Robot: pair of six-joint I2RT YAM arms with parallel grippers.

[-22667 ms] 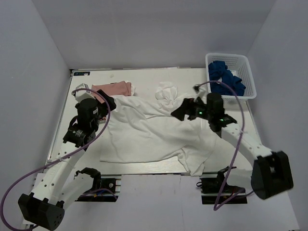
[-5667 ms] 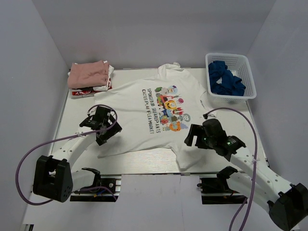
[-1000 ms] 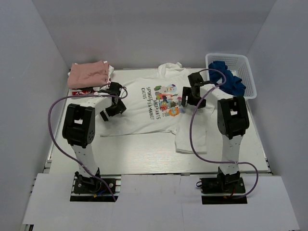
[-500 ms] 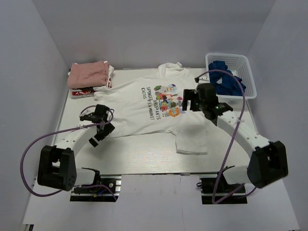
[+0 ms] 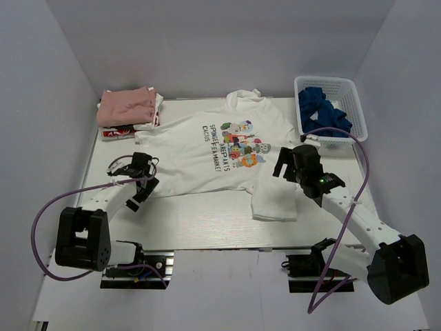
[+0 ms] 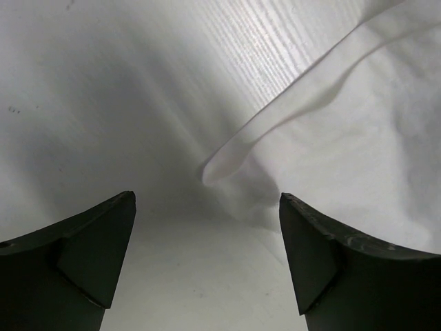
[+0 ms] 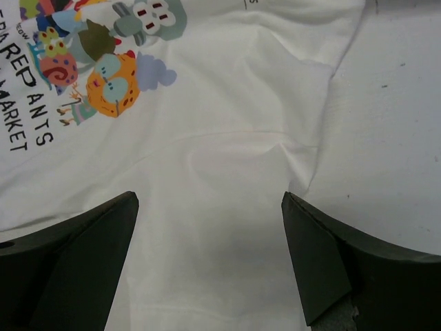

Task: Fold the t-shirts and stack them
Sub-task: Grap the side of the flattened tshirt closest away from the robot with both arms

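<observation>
Two grippers, both open and empty. My left gripper (image 6: 207, 200) hovers with the hem corner of the white graphic t-shirt (image 5: 186, 162) just ahead, between its fingers. My right gripper (image 7: 210, 196) hangs directly over the sleeve seam. Step in hand: the first fold. Next move, as I judge it: descend, pinch both points, carry them across.

Red and white shirt (image 5: 114, 132): I see only a thin edge; the pink shirt (image 5: 125, 107) on top hides the rest.
Big white shirt (image 5: 207, 165): my right wrist view cuts its words off at the left edge; my left wrist view shows only a blurry corner.
Left gripper (image 6: 207, 196): the bottom edge cuts off its fingers (image 6: 83, 255).
Right gripper (image 7: 210, 196): its fingers (image 7: 324, 255) are cut off the same way.
Blue cloth (image 5: 322, 114) in the basket (image 5: 359, 110): I can't tell what it is.
</observation>
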